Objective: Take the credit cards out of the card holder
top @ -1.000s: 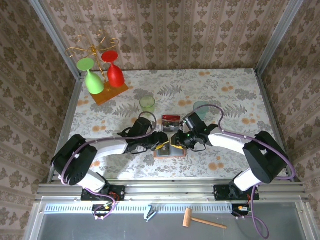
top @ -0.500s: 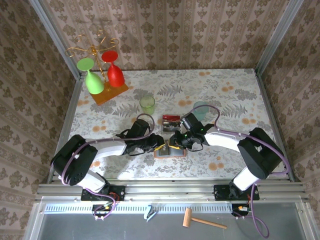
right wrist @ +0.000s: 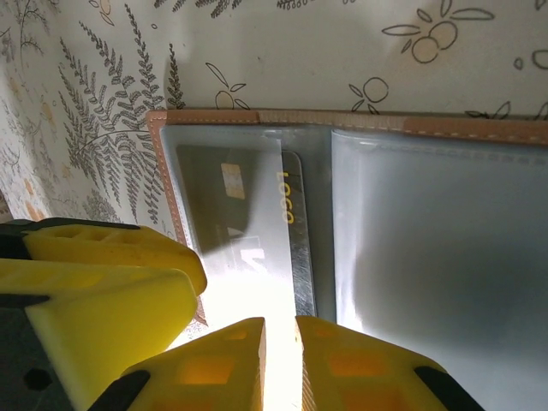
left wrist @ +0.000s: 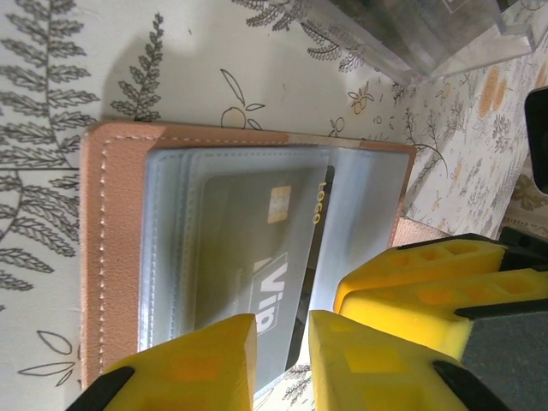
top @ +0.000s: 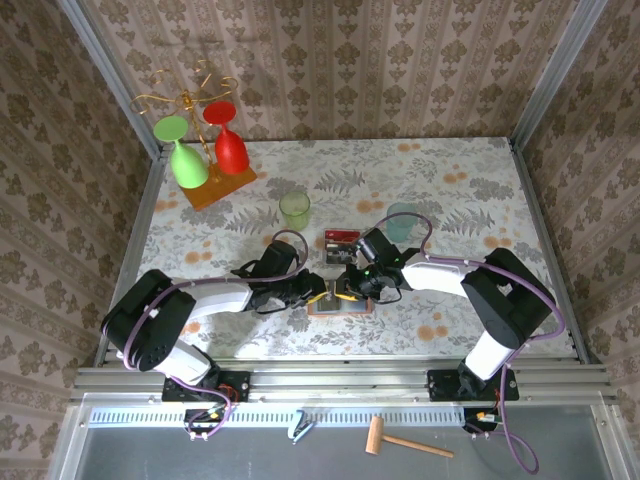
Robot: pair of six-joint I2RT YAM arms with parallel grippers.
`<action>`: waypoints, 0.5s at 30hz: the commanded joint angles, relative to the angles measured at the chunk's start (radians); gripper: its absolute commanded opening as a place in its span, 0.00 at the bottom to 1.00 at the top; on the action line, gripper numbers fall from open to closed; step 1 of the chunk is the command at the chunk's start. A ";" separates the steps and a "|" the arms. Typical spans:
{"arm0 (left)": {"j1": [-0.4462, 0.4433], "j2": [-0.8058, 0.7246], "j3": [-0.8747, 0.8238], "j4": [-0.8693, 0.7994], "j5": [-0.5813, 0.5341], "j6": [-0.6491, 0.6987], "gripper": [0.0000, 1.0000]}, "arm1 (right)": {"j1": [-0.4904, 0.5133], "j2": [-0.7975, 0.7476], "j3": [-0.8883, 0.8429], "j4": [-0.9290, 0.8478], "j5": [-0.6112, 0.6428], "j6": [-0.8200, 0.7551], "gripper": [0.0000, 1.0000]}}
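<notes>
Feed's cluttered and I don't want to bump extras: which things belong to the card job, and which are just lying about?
Job: card holder; grey card in its pocket; red card lying outside it.
Lying about: green tumbler; pale blue cup; glass rack with green glass and red glass; wooden mallet.

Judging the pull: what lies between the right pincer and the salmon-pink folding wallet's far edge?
The silvery-grey rectangular card, tucked in a translucent pocket; right wrist view.
</notes>
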 commanded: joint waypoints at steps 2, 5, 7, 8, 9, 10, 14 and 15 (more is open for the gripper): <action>0.010 0.015 -0.013 -0.021 -0.010 0.028 0.23 | 0.008 0.029 0.036 0.014 -0.010 0.015 0.16; 0.010 0.017 -0.013 -0.021 -0.010 0.030 0.23 | 0.008 0.036 0.041 0.016 -0.012 0.015 0.16; 0.011 0.017 -0.013 -0.022 -0.010 0.030 0.23 | 0.008 0.041 0.045 0.016 -0.013 0.014 0.16; 0.012 0.019 -0.015 -0.023 -0.011 0.031 0.23 | 0.007 0.043 0.046 0.016 -0.013 0.013 0.16; 0.012 0.018 -0.015 -0.021 -0.010 0.031 0.23 | 0.008 0.044 0.049 0.014 -0.013 0.011 0.16; 0.013 0.019 -0.015 -0.022 -0.009 0.031 0.23 | 0.008 0.048 0.050 0.013 -0.013 0.011 0.16; 0.014 0.017 -0.017 -0.021 -0.010 0.031 0.23 | 0.008 0.058 0.051 0.019 -0.016 0.012 0.16; 0.014 0.016 -0.016 -0.021 -0.009 0.030 0.23 | 0.008 0.061 0.049 0.021 -0.016 0.012 0.16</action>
